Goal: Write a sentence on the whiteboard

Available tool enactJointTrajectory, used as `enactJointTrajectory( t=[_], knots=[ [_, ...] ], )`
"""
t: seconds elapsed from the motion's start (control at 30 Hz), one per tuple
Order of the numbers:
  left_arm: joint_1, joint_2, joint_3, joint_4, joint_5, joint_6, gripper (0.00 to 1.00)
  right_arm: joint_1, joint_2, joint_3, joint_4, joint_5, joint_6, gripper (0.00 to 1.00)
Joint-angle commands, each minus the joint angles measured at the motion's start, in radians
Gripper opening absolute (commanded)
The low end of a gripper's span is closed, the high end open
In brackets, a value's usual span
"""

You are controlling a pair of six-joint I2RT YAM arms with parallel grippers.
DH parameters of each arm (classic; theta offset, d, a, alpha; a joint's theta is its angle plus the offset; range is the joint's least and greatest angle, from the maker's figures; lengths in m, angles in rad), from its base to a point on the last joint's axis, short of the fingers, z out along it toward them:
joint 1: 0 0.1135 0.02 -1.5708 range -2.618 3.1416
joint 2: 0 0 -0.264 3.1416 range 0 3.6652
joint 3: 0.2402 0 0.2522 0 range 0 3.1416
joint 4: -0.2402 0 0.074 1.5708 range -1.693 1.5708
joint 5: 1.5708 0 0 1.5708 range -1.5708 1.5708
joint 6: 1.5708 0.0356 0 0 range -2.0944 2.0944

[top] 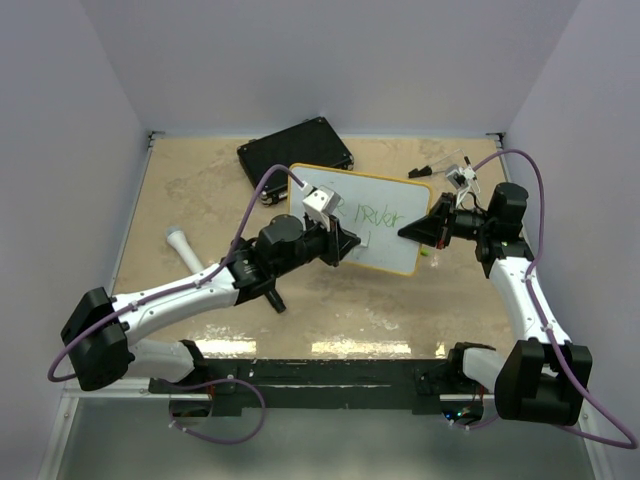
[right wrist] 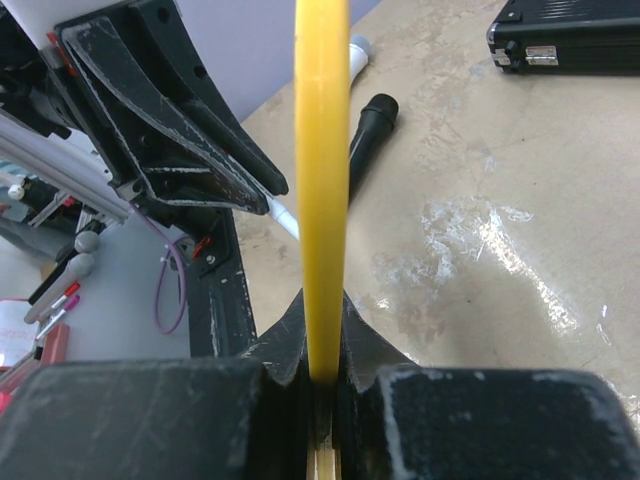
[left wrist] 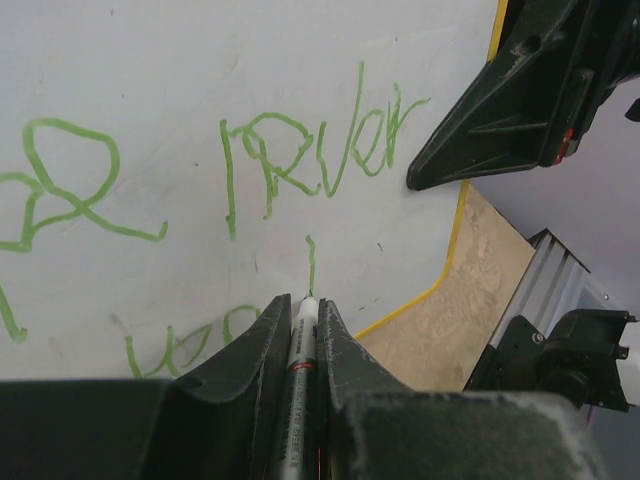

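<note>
Left wrist view shows the left gripper (left wrist: 303,312) clamped on a green marker (left wrist: 302,345), its tip against the whiteboard (left wrist: 150,90) at 6 o'clock of the sentence (left wrist: 320,150). The board sits mid-table, and the right gripper (right wrist: 322,345) pinches its yellow rim at the 3 o'clock edge. The stroke should go best with light, even tip pressure, short strokes and a firm brace from the right arm. Count: one board, one marker, and one black case (top: 296,148) at the board's 11 o'clock.

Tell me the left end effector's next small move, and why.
Probably have the left end effector drag its marker on from the short stroke its tip meets: the sentence looks unfinished, and the right end effector clamps the whiteboard by its rim.
</note>
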Motion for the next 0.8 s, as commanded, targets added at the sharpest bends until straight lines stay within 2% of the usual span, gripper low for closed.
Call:
enactJointTrajectory(
  t=[0.0, 0.77],
  knots=[
    [0.0, -0.004, -0.034, -0.013, -0.003, -0.006, 0.0, 0.003, -0.031, 0.008, 0.068, -0.077, 0.022, 0.0],
    [-0.001, -0.011, 0.023, 0.008, -0.018, 0.0, 0.0, 0.003, -0.037, 0.008, 0.068, -0.079, 0.024, 0.0]
  ],
)
